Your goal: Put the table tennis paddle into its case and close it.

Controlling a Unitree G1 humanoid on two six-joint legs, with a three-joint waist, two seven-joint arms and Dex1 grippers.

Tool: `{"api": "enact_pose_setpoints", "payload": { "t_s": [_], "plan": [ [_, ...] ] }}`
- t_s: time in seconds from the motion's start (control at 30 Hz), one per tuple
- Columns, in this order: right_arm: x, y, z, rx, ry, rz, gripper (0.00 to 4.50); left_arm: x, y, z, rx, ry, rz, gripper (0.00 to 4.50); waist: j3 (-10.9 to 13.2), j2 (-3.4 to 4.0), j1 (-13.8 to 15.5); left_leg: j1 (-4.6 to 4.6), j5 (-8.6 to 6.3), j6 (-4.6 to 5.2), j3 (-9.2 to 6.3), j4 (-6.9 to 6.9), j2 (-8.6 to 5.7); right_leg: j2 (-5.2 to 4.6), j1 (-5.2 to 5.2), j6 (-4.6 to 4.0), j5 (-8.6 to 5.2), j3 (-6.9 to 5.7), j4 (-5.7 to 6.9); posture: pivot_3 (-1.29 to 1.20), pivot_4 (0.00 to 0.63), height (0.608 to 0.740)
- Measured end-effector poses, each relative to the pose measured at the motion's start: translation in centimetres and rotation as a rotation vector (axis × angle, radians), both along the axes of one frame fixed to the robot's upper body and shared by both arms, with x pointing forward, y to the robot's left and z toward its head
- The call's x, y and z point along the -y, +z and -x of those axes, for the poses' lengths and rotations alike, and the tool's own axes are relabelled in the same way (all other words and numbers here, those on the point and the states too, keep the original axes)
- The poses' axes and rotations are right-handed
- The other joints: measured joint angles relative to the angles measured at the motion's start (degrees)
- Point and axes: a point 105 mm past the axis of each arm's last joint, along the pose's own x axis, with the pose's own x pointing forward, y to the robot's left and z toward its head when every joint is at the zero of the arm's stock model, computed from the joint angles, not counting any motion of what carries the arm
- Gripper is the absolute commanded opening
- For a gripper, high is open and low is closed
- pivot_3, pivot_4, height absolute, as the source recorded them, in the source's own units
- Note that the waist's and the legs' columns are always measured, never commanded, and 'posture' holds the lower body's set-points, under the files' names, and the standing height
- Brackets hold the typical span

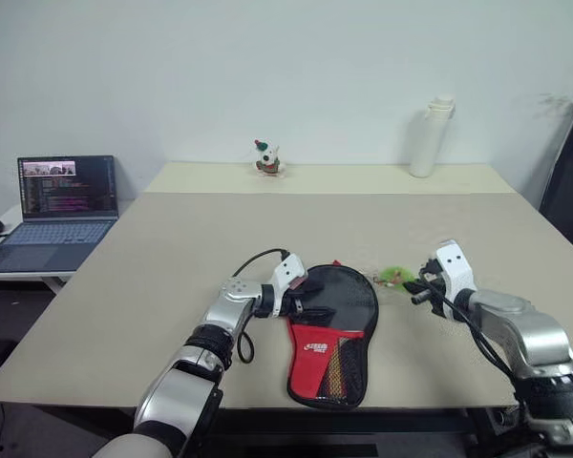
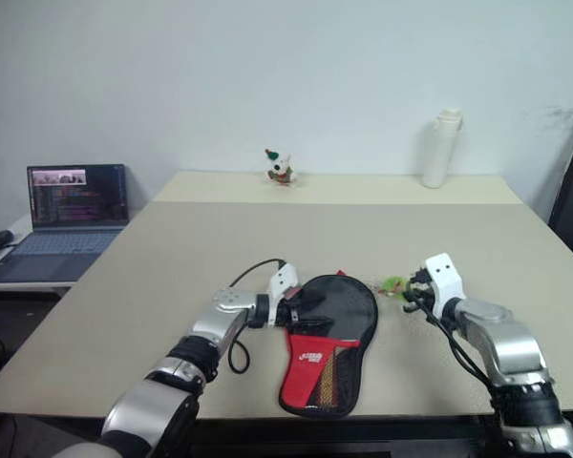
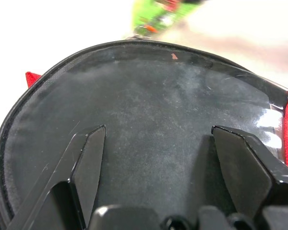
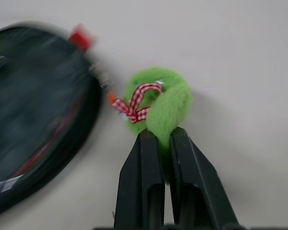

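Case (image 1: 332, 329) flat on surface (image 1: 172, 258), near front edge; long axis front-to-back, round end away from robot, red panel toward it. Paddle apparently inside, not separately distinguishable. Green plush charm (image 4: 158, 103) just beside round end, on robot's right, likely zipper pull. Right hand (image 4: 163, 139) clenched on charm, to case's right. Left hand (image 1: 307, 298) released, fingers spread, hovering at case's left rim, pointing across round end; whether touching, cannot tell. Beyond: white bottle (image 1: 430, 136), small figurine (image 1: 266, 158) at far edge; laptop (image 1: 62, 210) on side desk; white wall.
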Motion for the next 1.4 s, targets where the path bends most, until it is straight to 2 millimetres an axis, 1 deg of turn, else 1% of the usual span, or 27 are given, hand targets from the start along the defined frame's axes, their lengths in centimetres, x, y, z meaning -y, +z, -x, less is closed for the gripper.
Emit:
{"api": "enact_pose_setpoints", "payload": {
  "t_s": [0.07, 0.13, 0.2, 0.3, 0.4, 0.5, 0.6, 0.73, 0.9, 1.03, 1.2, 1.3, 1.4],
  "plan": [
    [-0.4, -0.1, 2.6, -0.061, 0.057, -0.023, 0.02, 0.3, 0.1, -0.1, -0.006, 0.000, 0.007, 3.84, 0.0, 0.01, 0.3, -0.10, 0.00, 0.00, -0.02, 0.00, -0.02, -0.01, 0.00, 0.03, 0.01, -0.03, -0.14, 0.00, 0.150, 0.740],
    [-0.9, -0.2, 4.6, -0.112, 0.107, -0.035, 0.02, 0.4, 0.1, -0.3, -0.010, 0.005, 0.004, 3.84, -0.1, -0.03, 0.4, -0.13, -0.01, 0.00, -0.03, 0.00, -0.02, -0.01, 0.00, 0.06, 0.03, -0.02, -0.20, 0.00, 0.150, 0.740],
    [-1.2, -0.5, 6.2, -0.158, 0.144, -0.030, 0.02, 0.7, 0.1, -0.3, -0.012, 0.010, 0.006, 3.84, -0.1, -0.03, 0.5, -0.13, -0.01, 0.00, -0.04, 0.01, -0.05, -0.03, 0.01, 0.07, 0.03, -0.04, -0.20, 0.00, 0.150, 0.740],
    [-1.5, -0.6, 8.0, -0.200, 0.195, -0.035, 0.02, 0.9, 0.1, -0.4, -0.014, 0.012, 0.008, 3.84, -0.1, -0.04, 0.6, -0.14, -0.01, 0.00, -0.07, 0.04, -0.06, -0.03, 0.04, 0.06, 0.03, -0.09, -0.22, 0.00, 0.150, 0.740],
    [-1.7, -1.1, 10.7, -0.272, 0.278, -0.016, 0.02, 1.1, 0.1, -0.4, -0.014, 0.008, 0.011, 3.84, -0.1, -0.04, 0.8, -0.14, -0.01, 0.00, -0.16, 0.03, -0.08, -0.06, 0.16, 0.07, 0.02, -0.21, -0.33, 0.00, 0.150, 0.740],
    [-1.9, -1.5, 12.6, -0.321, 0.346, -0.004, 0.02, 1.3, 0.0, -0.4, -0.010, 0.012, 0.015, 3.84, -0.1, -0.05, 0.7, -0.13, -0.01, 0.00, -0.24, 0.06, -0.11, -0.11, 0.23, 0.06, 0.01, -0.33, -0.37, 0.00, 0.150, 0.740],
    [-2.4, -1.4, 14.0, -0.342, 0.406, -0.005, 0.02, 1.5, 0.0, -0.4, -0.007, 0.014, 0.016, 3.84, -0.1, -0.07, 0.8, -0.14, -0.01, -0.01, -0.49, 0.07, -0.14, -0.16, 0.37, 0.07, 0.00, -0.61, -0.48, 0.00, 0.150, 0.740],
    [-3.2, -1.9, 16.2, -0.407, 0.489, -0.025, 0.02, 1.6, 0.0, -0.4, -0.005, 0.013, 0.018, 3.84, -0.1, -0.06, 0.8, -0.21, -0.01, -0.01, -0.92, 0.03, -0.12, -0.16, 0.59, 0.08, 0.00, -1.03, -0.77, 0.00, 0.150, 0.740],
    [-5.1, -1.8, 18.7, -0.443, 0.605, -0.079, 0.02, 1.7, 0.0, -0.4, -0.003, 0.014, 0.015, 3.84, -0.1, -0.06, 0.8, -0.21, -0.01, -0.01, -1.18, 0.03, -0.13, -0.17, 0.69, 0.08, 0.00, -1.11, -0.86, 0.00, 0.150, 0.740],
    [-6.0, -2.0, 19.6, -0.455, 0.635, -0.089, 0.02, 1.8, 0.0, -0.4, -0.001, 0.013, 0.014, 3.84, -0.1, -0.06, 0.8, -0.21, -0.01, -0.01, -1.26, 0.03, -0.13, -0.18, 0.75, 0.08, 0.00, -1.13, -0.96, 0.00, 0.150, 0.740],
    [-6.5, -2.0, 19.6, -0.438, 0.646, -0.093, 0.02, 1.9, 0.0, -0.4, 0.000, 0.016, 0.017, 3.84, -0.1, -0.06, 0.8, -0.23, -0.01, -0.01, -1.31, 0.01, -0.15, -0.20, 0.77, 0.08, 0.00, -1.16, -1.02, 0.00, 0.150, 0.740],
    [-6.4, -1.9, 19.4, -0.443, 0.646, -0.092, 0.82, 1.9, 0.0, -0.4, 0.001, 0.019, 0.016, 3.84, -0.1, -0.06, 0.8, -0.22, -0.01, -0.01, -1.32, 0.01, -0.15, -0.20, 0.77, 0.08, 0.00, -1.15, -1.02, 0.00, 0.150, 0.740],
    [-6.3, -1.7, 19.6, -0.469, 0.670, -0.106, 1.81, 1.9, 0.0, -0.5, 0.003, 0.023, 0.017, 3.84, -0.1, -0.06, 0.8, -0.22, -0.01, -0.01, -1.34, 0.01, -0.16, -0.21, 0.78, 0.08, 0.01, -1.16, -1.02, 0.00, 0.150, 0.740]
  ]
}}
